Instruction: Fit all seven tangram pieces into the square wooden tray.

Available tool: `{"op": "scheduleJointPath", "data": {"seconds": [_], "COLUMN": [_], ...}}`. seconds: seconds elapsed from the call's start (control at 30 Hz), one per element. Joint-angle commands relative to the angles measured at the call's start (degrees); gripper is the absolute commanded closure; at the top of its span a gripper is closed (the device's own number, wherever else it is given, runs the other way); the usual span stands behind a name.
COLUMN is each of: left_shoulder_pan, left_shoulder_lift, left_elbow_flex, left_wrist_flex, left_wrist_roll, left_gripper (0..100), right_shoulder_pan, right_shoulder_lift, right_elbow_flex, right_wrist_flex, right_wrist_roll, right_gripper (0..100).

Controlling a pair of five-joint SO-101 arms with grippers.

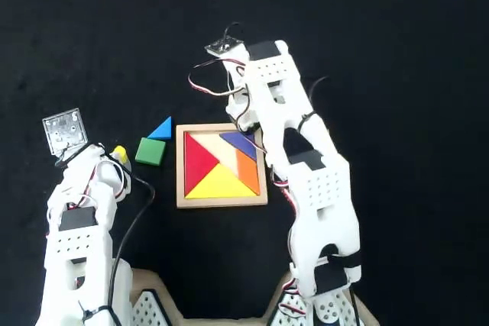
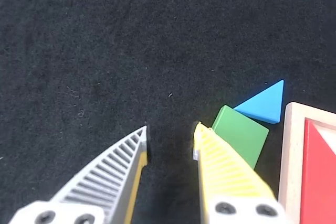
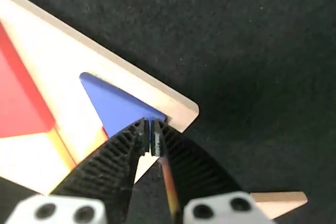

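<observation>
Black cloth (image 1: 397,74); close up, right gripper (image 3: 151,135) sits closed at dark-blue piece (image 3: 118,103).

the tray (image 1: 221,202) is pale wood, with a red triangle (image 1: 197,162), yellow triangle (image 1: 221,185), orange piece (image 1: 247,172) and dark blue piece (image 1: 240,143). left of it in the high view, a green square (image 1: 150,151) and light blue triangle (image 1: 162,130) on black cloth (image 1: 382,74). the left gripper (image 2: 170,135) has ribbed fingers, one yellow (image 2: 226,177), one grey.

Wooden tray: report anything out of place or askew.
The green square and light blue triangle lie outside the wooden tray, on the cloth beside it. The dark blue piece lies against the rim in its corner.
</observation>
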Motion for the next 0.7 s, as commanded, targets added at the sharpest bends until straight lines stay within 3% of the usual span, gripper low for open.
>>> {"op": "scheduleJointPath", "data": {"seconds": [0.0, 0.23, 0.67], "left_shoulder_pan": [0.6, 0.6, 0.6], "left_shoulder_lift": [-1.0, -1.0, -1.0], "left_elbow_flex": [-0.4, -0.4, -0.4], "left_wrist_flex": [-1.1, -1.1, -1.1], "left_wrist_roll": [0.1, 0.1, 0.1], "left_gripper": [85, 85, 85], "right_shoulder_pan": [-2.8, -10.0, -4.1], "right_shoulder_lift": [-7.7, -13.1, -10.4], "right_elbow_flex": [2.5, 16.1, 20.3], "right_wrist_flex": [0.2, -7.5, -11.3], "right_wrist_roll": [-2.3, -2.7, -2.3], "right_gripper": [98.8, 98.8, 98.8]}}
